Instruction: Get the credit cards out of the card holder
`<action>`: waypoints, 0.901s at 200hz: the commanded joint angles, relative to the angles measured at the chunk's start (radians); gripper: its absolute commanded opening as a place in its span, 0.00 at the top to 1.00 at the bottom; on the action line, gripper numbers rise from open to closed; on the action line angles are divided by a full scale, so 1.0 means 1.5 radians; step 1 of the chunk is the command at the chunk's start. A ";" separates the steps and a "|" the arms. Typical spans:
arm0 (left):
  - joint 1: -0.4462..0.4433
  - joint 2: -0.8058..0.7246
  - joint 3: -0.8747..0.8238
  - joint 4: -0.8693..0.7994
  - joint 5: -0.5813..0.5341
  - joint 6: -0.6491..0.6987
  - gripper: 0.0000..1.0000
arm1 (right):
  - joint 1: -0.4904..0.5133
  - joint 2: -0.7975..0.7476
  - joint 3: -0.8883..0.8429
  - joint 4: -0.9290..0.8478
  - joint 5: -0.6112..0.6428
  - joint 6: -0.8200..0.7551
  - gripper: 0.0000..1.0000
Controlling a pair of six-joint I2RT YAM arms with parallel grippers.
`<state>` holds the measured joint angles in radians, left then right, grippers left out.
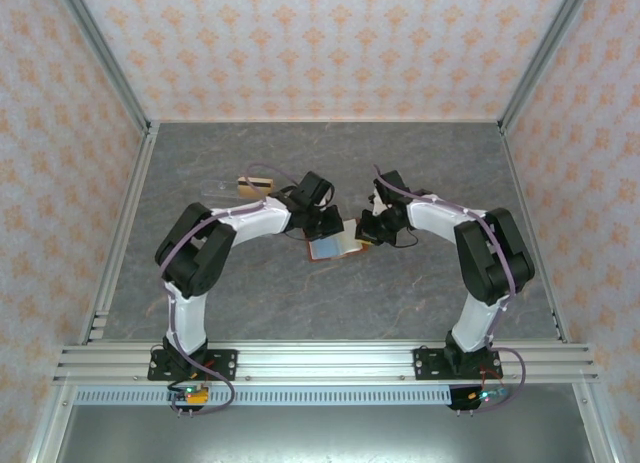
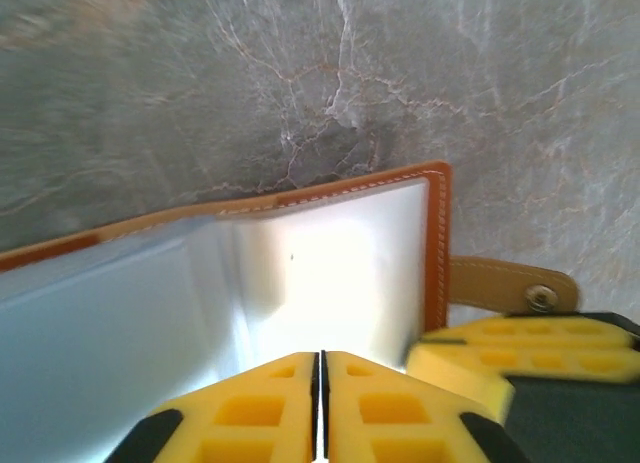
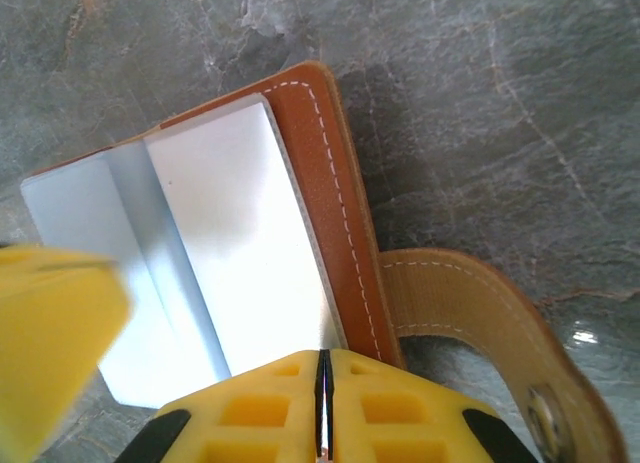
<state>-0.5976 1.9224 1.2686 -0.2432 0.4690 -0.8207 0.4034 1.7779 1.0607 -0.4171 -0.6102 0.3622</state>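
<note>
Now, on the left half of the table (image 1: 420, 293), toward the far edge, one tan-gold credit card (image 1: 256, 186) with a dark stripe lies flat, apart from everything else. Next to the right come my left fingers (image 2: 260, 413). The two yellow pads are pressed together with only a thin line between them, and they are over the card holder (image 1: 333, 246), holding nothing. The card holder is open, near the middle of the table, between my two arms. Its red-brown border with white stitching runs along the right side. My right fingers (image 3: 380, 413) are also closed tight, and they grip the holder just where the pale inside meets this leather border. Farther right, the tan strap (image 3: 470, 313) with a metal snap (image 2: 542, 298) hangs out over the grey table.
</note>
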 commanded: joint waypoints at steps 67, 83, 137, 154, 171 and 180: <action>-0.001 -0.098 -0.045 -0.138 -0.149 -0.001 0.54 | 0.014 0.031 0.014 -0.003 0.067 -0.002 0.88; -0.001 -0.089 -0.045 -0.131 -0.142 -0.007 0.54 | 0.015 0.033 0.014 -0.003 0.071 -0.003 0.88; -0.002 -0.058 -0.033 -0.123 -0.125 -0.002 0.61 | 0.018 0.033 0.014 -0.007 0.071 -0.005 0.89; -0.001 -0.051 -0.032 -0.125 -0.126 -0.001 0.61 | 0.018 0.034 0.014 -0.007 0.072 -0.005 0.89; -0.001 -0.045 -0.029 -0.123 -0.124 -0.002 0.60 | 0.018 0.036 0.014 -0.008 0.072 -0.006 0.89; -0.001 -0.043 -0.028 -0.121 -0.120 -0.001 0.60 | 0.018 0.036 0.015 -0.009 0.073 -0.006 0.89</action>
<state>-0.5976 1.8462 1.2087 -0.4164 0.2874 -0.8211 0.4232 1.8095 1.0645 -0.4171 -0.5411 0.3622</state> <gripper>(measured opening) 0.399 0.113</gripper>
